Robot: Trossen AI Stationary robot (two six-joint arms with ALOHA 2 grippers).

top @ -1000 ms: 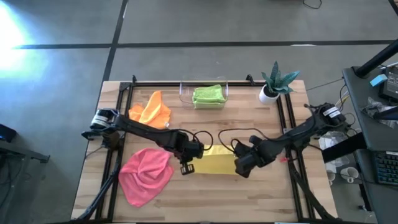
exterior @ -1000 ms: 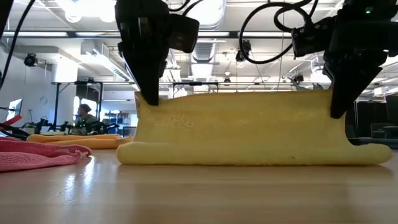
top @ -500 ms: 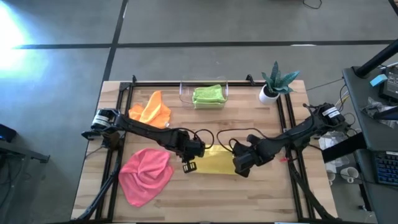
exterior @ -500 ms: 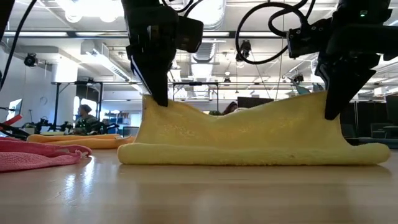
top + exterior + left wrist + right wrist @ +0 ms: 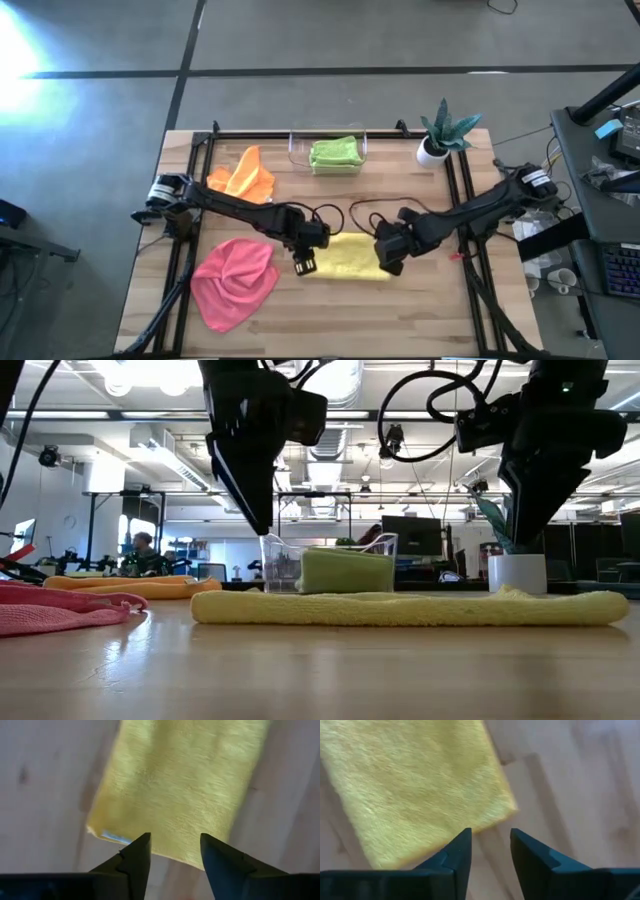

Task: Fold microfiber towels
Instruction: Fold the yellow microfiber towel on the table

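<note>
**A:** Where is the yellow towel (image 5: 347, 256) right now?

**B:** It lies flat on the wooden table (image 5: 420, 310), folded into a rectangle, roughly at the table's centre and a little toward the near edge. In the low view it is a long, low band resting on the wood, with nothing lifting it.

**A:** And the grippers?

**B:** The left gripper (image 5: 304, 264) hangs above the towel's left end, and the right gripper (image 5: 388, 262) above its right end. Both are released: each wrist view shows two dark fingers (image 5: 132, 862) parted with a gap between them and only towel and bare wood beyond. The low view shows both grippers clear of the cloth, holding nothing.

**A:** What about the other towels?

**B:** The pink towel (image 5: 235, 281) is spread loosely near the left edge, toward the near-left corner, well apart from the yellow one. The orange towel (image 5: 241, 176) sits crumpled toward the far-left corner. A lime green towel (image 5: 335, 153) lies folded inside the clear plastic bin (image 5: 297, 150) at the middle of the far edge. I cannot tell whether that green bundle is one cloth or two.

**A:** Anything else on the table?

**B:** A small potted plant (image 5: 444, 132) in a white pot stands at the far-right corner. In the low view a person (image 5: 141, 553) sits far back in the room, behind the orange towel.
</note>
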